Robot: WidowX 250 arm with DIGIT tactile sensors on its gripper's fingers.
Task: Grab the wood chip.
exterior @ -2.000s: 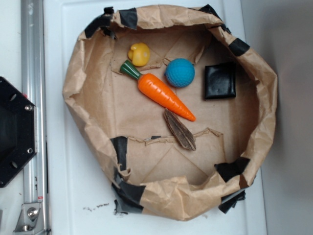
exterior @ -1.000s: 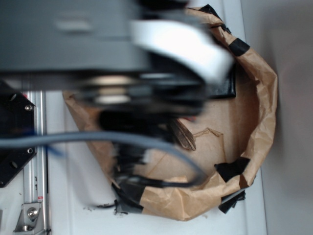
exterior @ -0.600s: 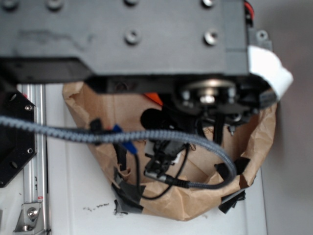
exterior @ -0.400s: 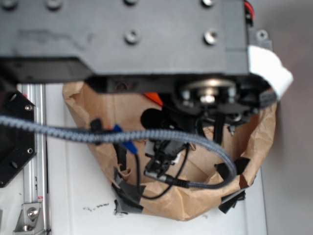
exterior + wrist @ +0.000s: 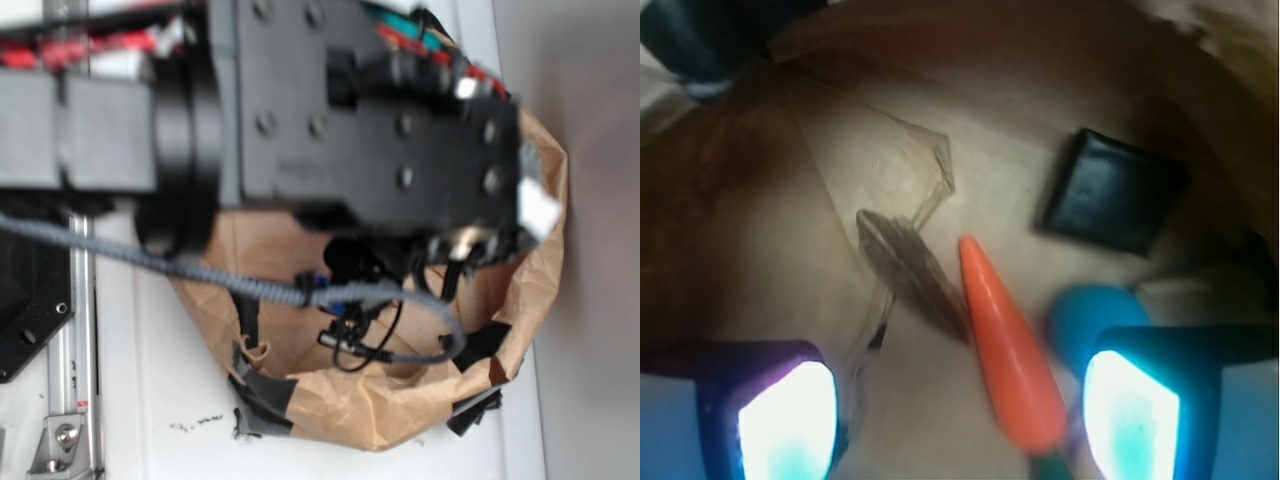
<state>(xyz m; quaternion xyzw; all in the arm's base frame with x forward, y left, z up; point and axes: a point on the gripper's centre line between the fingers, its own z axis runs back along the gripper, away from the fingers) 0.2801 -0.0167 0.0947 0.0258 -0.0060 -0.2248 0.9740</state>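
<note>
In the exterior view the black robot arm [image 5: 330, 110] fills the upper part of the picture and hangs over the brown paper-lined basket [image 5: 400, 400] that sits on the white desk [image 5: 150, 400]. A grey braided cable [image 5: 200, 275] trails across from the left, down into the basket. The arm hides most of the basket floor here, so the wood chip cannot be made out in this view, though the hand itself can.

In the wrist view the hand [image 5: 960, 415] is wide open and holds nothing; its two fingertips [image 5: 790, 420] glow at the near left and near right corners. The wood chip [image 5: 912, 272] lies flat on the paper floor, a dark pointed sliver, well clear of both fingertips and a little left of the middle. The orange toy carrot [image 5: 1005, 350] lies just beside the chip on its right, its tip close to the chip, though I cannot tell whether they touch. A blue ball [image 5: 1090, 315] sits near the right fingertip, and a black square pad [image 5: 1115, 190] lies farther off to the right.

As I judge it, the approach is under way but nothing is gripped: the hand has yet to line up on the chip, come down and close.
</note>
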